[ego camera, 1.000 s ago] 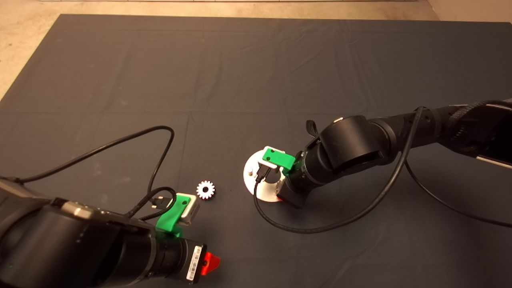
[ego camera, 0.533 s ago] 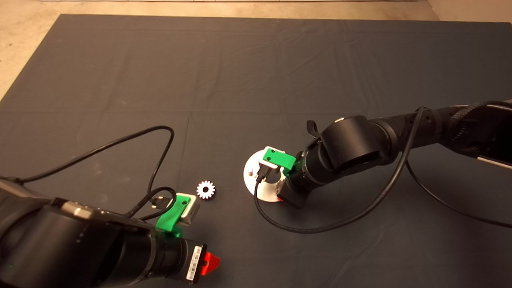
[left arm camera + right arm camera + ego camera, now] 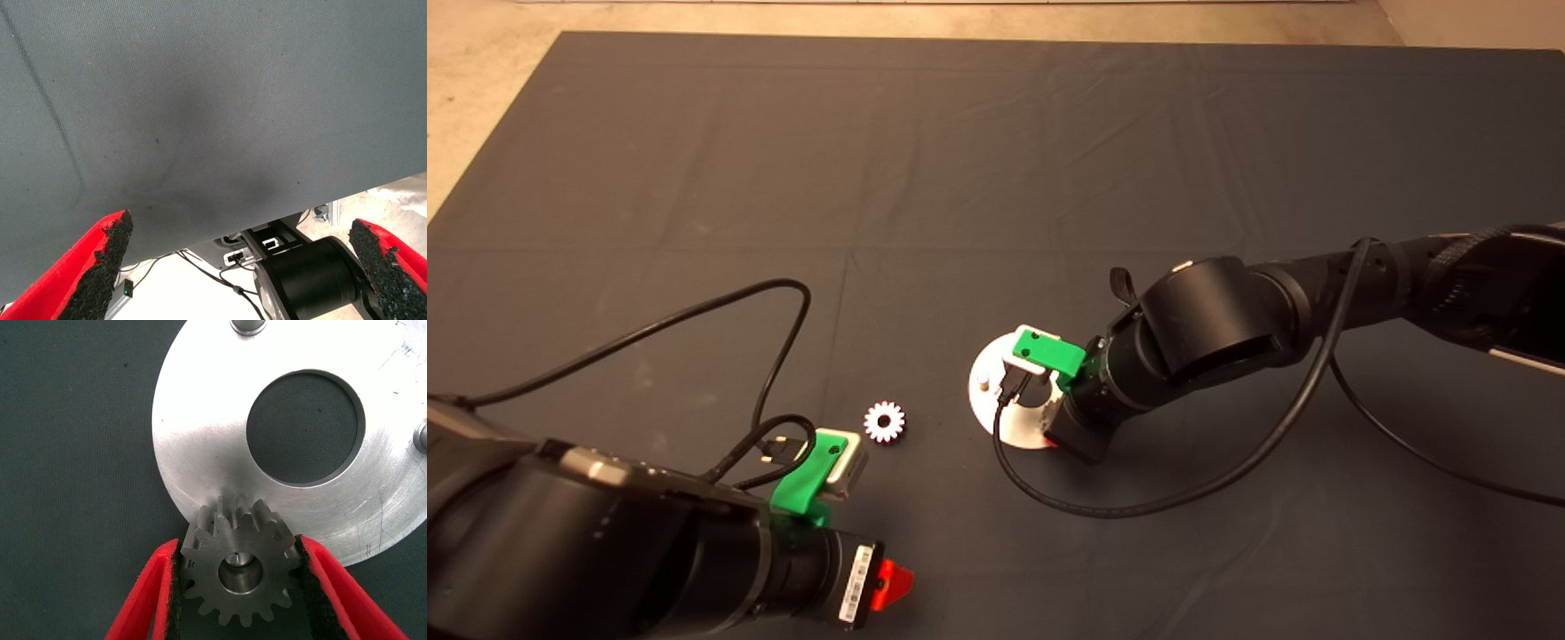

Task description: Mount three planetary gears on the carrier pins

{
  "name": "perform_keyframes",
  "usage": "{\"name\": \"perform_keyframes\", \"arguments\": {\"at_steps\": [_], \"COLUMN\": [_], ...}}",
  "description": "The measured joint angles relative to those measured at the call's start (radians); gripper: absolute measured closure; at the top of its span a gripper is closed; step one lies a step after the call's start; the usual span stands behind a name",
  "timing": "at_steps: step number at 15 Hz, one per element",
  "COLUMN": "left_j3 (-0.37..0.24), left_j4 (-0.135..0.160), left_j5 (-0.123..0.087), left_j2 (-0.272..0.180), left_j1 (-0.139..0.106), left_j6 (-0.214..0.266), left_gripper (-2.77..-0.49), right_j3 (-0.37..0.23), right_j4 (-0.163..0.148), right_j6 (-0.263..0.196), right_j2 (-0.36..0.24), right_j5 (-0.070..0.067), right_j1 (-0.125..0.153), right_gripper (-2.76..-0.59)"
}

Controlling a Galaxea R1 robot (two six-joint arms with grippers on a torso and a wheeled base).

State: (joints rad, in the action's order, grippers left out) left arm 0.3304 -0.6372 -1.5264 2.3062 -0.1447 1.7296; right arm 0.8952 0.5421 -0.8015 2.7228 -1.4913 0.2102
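A dark steel gear [image 3: 237, 568] sits at the rim of the round silver carrier plate [image 3: 200, 447], with a pin end showing in its centre hole. My right gripper [image 3: 237, 550] is shut on this gear, both pads touching its teeth. Two bare carrier pins [image 3: 248, 325] [image 3: 421, 437] stand on the plate. In the head view the right gripper [image 3: 1042, 427] hovers over the plate [image 3: 985, 366]. The bright white gear [image 3: 884, 421] lies on the mat left of the plate. My left gripper [image 3: 889, 585] is open and empty at the lower left. The other dark gear is out of view.
A black cable [image 3: 783, 338] from the left arm loops over the mat near the white gear. Another cable [image 3: 1138, 511] curves below the right wrist. The left wrist view shows bare mat [image 3: 213, 100] and robot hardware past its edge.
The left arm has barely moved. The right gripper, the steel gear and the plate have not visibly moved.
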Motion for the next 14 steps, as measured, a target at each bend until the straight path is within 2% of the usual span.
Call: {"name": "perform_keyframes", "arguments": {"at_steps": [5, 6, 7, 8, 9, 11, 14], "left_j3": [0.0, 0.0, 0.0, 0.0, 0.0, 0.0, 0.0], "left_j4": [0.0, 0.0, 0.0, 0.0, 0.0, 0.0, 0.0], "left_j5": [0.0, 0.0, 0.0, 0.0, 0.0, 0.0, 0.0], "left_j2": [-0.001, -0.001, -0.001, -0.002, -0.002, -0.002, -0.001], "left_j1": [0.0, 0.0, 0.0, 0.0, 0.0, 0.0, 0.0], "left_j6": [0.0, 0.0, 0.0, 0.0, 0.0, 0.0, 0.0], "left_gripper": [-2.34, -2.34, -2.34, -2.34, -2.34, -2.34, -2.34], "right_j3": [0.002, 0.002, 0.007, 0.011, 0.013, 0.013, 0.013], "right_j4": [0.0, 0.0, 0.0, 0.0, 0.0, 0.001, 0.003], "right_j6": [-0.003, -0.003, -0.004, -0.004, -0.005, -0.005, -0.007], "right_j2": [0.0, 0.0, -0.003, -0.008, -0.013, -0.013, -0.013], "right_j5": [-0.002, -0.004, -0.014, -0.026, -0.032, -0.036, -0.036], "right_j1": [-0.001, -0.002, -0.006, -0.01, -0.011, -0.01, -0.01], "right_gripper": [-1.09, -1.15, -1.17, -1.29, -1.31, -1.42, -1.42]}}
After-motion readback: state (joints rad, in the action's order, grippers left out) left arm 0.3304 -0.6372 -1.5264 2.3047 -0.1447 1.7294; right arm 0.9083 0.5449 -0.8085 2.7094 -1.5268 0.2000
